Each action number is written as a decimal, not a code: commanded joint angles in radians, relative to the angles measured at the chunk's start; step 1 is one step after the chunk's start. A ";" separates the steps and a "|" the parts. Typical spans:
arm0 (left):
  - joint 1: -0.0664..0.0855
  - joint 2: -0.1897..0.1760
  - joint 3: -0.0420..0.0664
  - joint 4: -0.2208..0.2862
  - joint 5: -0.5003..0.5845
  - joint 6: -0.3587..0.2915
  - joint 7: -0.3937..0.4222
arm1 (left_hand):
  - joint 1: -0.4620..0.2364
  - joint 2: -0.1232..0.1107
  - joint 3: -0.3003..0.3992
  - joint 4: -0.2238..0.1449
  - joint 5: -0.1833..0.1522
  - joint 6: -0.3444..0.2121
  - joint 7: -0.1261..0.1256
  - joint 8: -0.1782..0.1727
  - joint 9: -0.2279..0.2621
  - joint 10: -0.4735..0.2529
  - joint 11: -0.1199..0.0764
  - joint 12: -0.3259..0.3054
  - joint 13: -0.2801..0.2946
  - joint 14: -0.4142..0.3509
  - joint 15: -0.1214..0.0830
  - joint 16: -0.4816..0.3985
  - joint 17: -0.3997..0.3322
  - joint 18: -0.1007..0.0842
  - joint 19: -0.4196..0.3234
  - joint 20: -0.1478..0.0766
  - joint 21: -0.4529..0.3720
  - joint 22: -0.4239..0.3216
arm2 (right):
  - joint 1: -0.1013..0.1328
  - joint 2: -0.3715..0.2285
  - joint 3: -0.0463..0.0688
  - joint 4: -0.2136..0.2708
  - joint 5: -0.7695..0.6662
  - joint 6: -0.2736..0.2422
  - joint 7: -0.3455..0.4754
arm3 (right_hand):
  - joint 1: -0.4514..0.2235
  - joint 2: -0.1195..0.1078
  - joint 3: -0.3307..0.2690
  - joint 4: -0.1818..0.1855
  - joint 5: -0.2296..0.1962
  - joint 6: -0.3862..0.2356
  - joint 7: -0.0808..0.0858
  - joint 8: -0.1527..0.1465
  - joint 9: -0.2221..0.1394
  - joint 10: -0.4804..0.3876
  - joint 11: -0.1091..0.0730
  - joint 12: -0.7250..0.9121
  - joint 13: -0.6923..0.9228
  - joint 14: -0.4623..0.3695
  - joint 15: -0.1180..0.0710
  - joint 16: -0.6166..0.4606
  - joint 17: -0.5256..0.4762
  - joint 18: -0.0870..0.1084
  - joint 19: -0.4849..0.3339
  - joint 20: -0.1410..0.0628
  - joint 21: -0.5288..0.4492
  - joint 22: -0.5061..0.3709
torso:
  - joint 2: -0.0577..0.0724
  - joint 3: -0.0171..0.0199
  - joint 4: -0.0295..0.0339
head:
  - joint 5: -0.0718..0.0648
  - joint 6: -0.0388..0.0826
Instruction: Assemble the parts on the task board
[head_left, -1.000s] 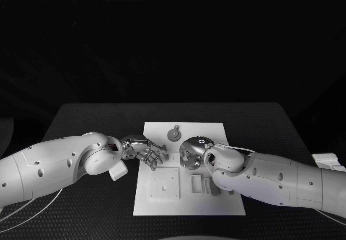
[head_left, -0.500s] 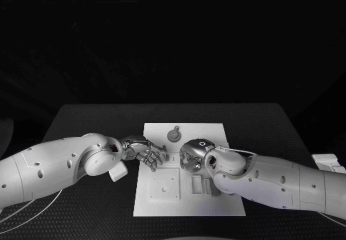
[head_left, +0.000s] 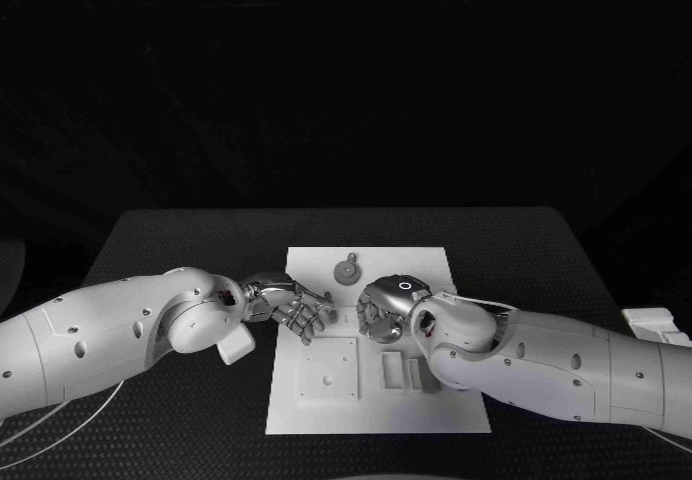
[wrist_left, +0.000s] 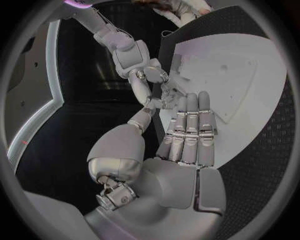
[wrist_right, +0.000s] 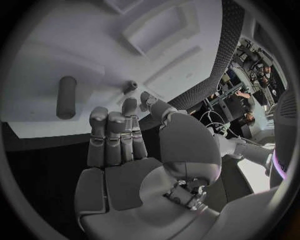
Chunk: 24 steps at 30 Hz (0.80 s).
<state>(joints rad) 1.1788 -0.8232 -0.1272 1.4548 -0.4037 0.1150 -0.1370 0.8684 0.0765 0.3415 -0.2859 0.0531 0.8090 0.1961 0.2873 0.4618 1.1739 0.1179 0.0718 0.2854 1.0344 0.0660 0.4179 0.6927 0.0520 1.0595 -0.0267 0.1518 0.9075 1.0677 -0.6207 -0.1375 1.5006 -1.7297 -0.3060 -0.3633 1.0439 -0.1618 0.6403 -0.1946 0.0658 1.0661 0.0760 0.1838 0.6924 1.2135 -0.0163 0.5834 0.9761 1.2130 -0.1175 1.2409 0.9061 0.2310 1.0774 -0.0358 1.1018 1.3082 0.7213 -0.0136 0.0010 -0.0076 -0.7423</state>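
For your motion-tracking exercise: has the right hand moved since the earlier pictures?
Hardly, if at all: the right hand sits by the same round part on the task board.

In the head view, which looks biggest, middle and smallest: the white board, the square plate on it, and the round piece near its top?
1. Task board
2. Square plate
3. Round piece

One white task board (head_left: 378, 400) laid on one black counter (head_left: 173, 240), two silver hands, left hand (head_left: 296, 310), right hand (head_left: 381, 305), one round grey part (head_left: 348, 267), two grey bars (head_left: 405, 371) seen.
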 joint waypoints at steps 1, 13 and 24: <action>0.000 0.002 0.000 0.002 -0.002 0.003 -0.005 | 0.009 -0.002 -0.003 -0.001 -0.002 -0.004 0.001 0.004 -0.001 0.003 -0.002 0.001 0.001 0.006 0.003 -0.006 0.002 0.021 -0.006 -0.003 0.000 0.001 | 0.002 -0.004 0.003 0.008 -0.021 -0.008 -0.002 | -0.011 -0.002 0.001 0.000 0.002 0.014 0.017 -0.004 -0.002 0.005 0.001 0.005 -0.001 0.004 -0.001 0.004 0.001 0.031 0.004 -0.006 0.004 0.018 | 0.000 -0.0001 0.0003 | 0.000 0.000; 0.000 0.002 -0.001 0.002 -0.003 0.005 -0.004 | 0.009 -0.001 -0.003 0.000 -0.002 -0.003 0.001 0.005 -0.002 0.002 -0.002 0.001 0.001 0.007 0.003 -0.007 0.003 0.021 -0.007 -0.003 0.000 0.001 | 0.011 -0.014 0.004 0.001 -0.021 -0.005 0.001 | -0.001 -0.008 0.007 -0.010 0.002 0.004 0.020 -0.009 -0.007 -0.002 0.003 0.001 -0.007 -0.001 0.001 -0.001 -0.002 0.031 0.000 -0.008 0.001 0.016 | 0.000 -0.0002 0.0005 | 0.000 0.005; 0.000 0.001 -0.002 0.003 -0.003 0.009 -0.001 | 0.011 0.001 -0.003 -0.001 -0.002 -0.002 0.001 0.006 -0.002 0.002 -0.002 0.001 0.002 0.007 0.003 -0.008 0.004 0.021 -0.007 -0.003 0.000 0.001 | 0.059 -0.032 0.004 -0.022 0.014 0.114 0.190 | 0.092 -0.005 0.030 -0.091 0.001 -0.109 0.031 -0.058 -0.044 -0.077 0.018 0.011 0.000 -0.065 0.015 -0.007 0.000 0.031 -0.046 0.012 -0.021 0.016 | 0.000 -0.0008 0.0014 | 0.005 0.007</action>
<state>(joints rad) 1.1787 -0.8238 -0.1289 1.4557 -0.4050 0.1150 -0.1452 0.8684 0.0764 0.3415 -0.2858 0.0531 0.8090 0.1961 0.2873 0.4610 1.1739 0.1179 0.0718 0.2859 1.0344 0.0660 0.4139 0.6953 0.0620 1.0595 -0.0267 0.1518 0.9075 1.1231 -0.6527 -0.1340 1.4802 -1.7248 -0.2452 -0.2890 1.1213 -0.1744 0.6703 -0.2726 0.0658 0.9659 0.1094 0.1276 0.6494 1.1376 0.0087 0.5881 0.9728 1.1566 -0.1011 1.2280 0.9041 0.2171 1.0357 -0.0267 1.0823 1.3082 0.7215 -0.0146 0.0021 -0.0035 -0.7351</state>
